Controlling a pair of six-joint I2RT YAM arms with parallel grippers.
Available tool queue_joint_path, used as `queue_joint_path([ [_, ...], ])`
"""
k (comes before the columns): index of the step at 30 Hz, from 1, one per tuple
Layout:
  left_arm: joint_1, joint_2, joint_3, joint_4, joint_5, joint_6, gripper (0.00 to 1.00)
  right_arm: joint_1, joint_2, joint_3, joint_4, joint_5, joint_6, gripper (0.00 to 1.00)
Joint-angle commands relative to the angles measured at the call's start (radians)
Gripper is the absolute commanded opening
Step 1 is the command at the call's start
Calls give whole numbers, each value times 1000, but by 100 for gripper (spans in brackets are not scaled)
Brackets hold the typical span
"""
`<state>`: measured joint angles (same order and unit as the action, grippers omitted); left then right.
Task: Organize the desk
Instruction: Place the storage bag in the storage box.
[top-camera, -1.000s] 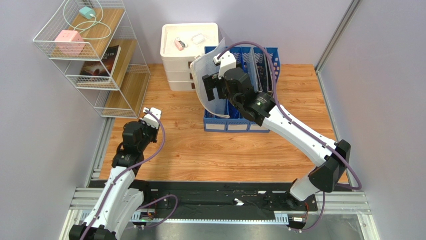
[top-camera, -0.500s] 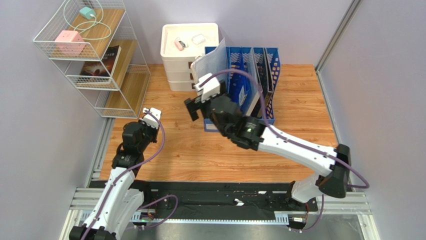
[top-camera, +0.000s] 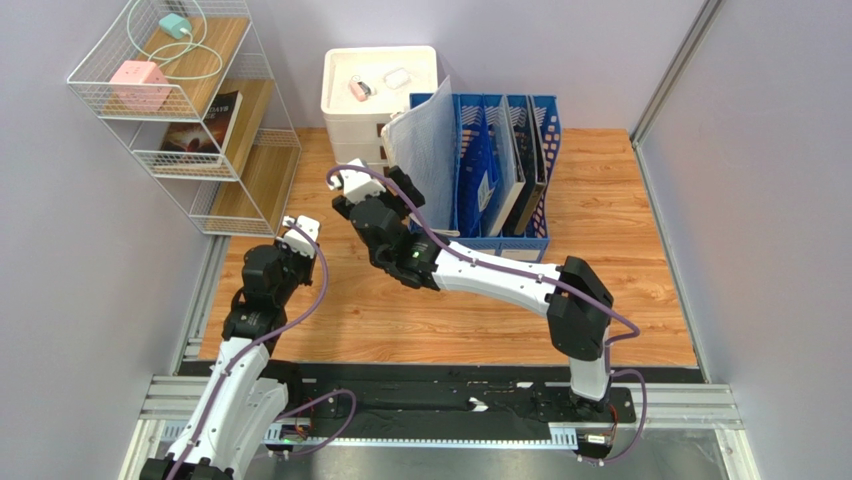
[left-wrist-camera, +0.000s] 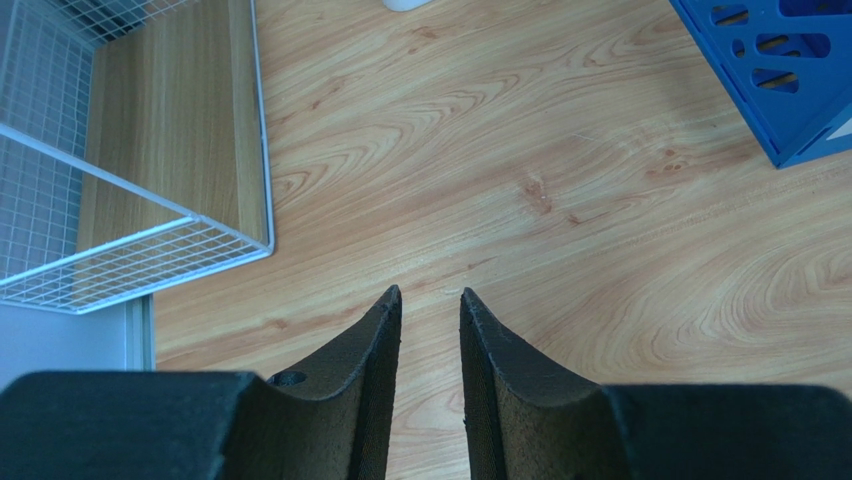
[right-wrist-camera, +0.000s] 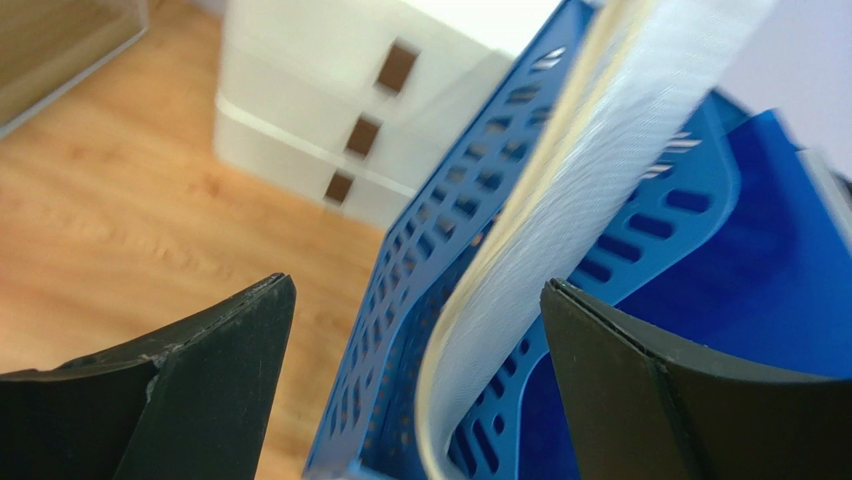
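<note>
The desk (top-camera: 400, 310) is a light orange-brown wooden top. At its back stands a blue file rack (top-camera: 500, 170), and a white translucent folder (top-camera: 425, 150) leans to the left in its leftmost slot. My right gripper (top-camera: 385, 192) hovers just left of the rack, open wide. In the right wrist view the folder (right-wrist-camera: 560, 240) and the rack (right-wrist-camera: 420, 330) lie beyond the open right gripper (right-wrist-camera: 416, 283), untouched. My left gripper (top-camera: 295, 240) hangs over the desk's left side. The left wrist view shows the left gripper (left-wrist-camera: 430, 291) with a narrow empty gap above bare wood (left-wrist-camera: 560, 180).
A white drawer unit (top-camera: 380, 100) with small items on top stands left of the rack. A white wire shelf (top-camera: 190, 110) holding a pink box, a cable and a book fills the far left corner. Grey walls close in both sides.
My right gripper has pulled back from the folder, moving left and toward the near side. The folder, bent before, still leans to the left in the rack. The left arm has not moved.
</note>
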<state>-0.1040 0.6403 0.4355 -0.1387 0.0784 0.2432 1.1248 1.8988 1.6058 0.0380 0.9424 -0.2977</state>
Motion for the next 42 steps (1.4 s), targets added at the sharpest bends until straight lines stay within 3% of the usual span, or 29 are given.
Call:
queue_joint_path([
  [1,7,-16,34,8,29,-7,35,-48,49,141,140,128,-60,97],
  [7,9,-19,29,13,24,-1,34,-79,154,327,48,141,-38,95],
  [9,9,-21,29,14,23,-2,34,-89,181,384,4,147,-18,80],
  [12,9,-21,26,17,21,-1,34,-111,195,431,-77,153,35,67],
  [18,9,-19,26,19,23,2,34,-148,161,410,-153,162,106,64],
  [21,9,-19,25,21,27,2,34,-151,111,332,-132,165,118,42],
  [22,9,-19,25,22,27,4,34,-151,99,294,-122,170,118,17],
  [23,9,-19,25,21,29,4,34,-151,76,274,-110,170,115,5],
  [24,9,-18,25,19,29,2,34,-152,65,255,-77,167,102,0],
  [26,9,-18,25,17,31,4,34,-152,39,203,-47,159,85,0],
  [29,9,-22,25,21,29,4,34,-154,7,97,129,135,-9,0],
  [33,9,-22,22,22,31,5,34,-154,-50,-94,545,72,-168,0],
  [36,9,-21,19,27,34,7,34,-158,-72,-162,747,46,-283,0],
  [42,9,-21,17,27,38,4,35,-163,-47,-147,1019,-20,-517,0],
])
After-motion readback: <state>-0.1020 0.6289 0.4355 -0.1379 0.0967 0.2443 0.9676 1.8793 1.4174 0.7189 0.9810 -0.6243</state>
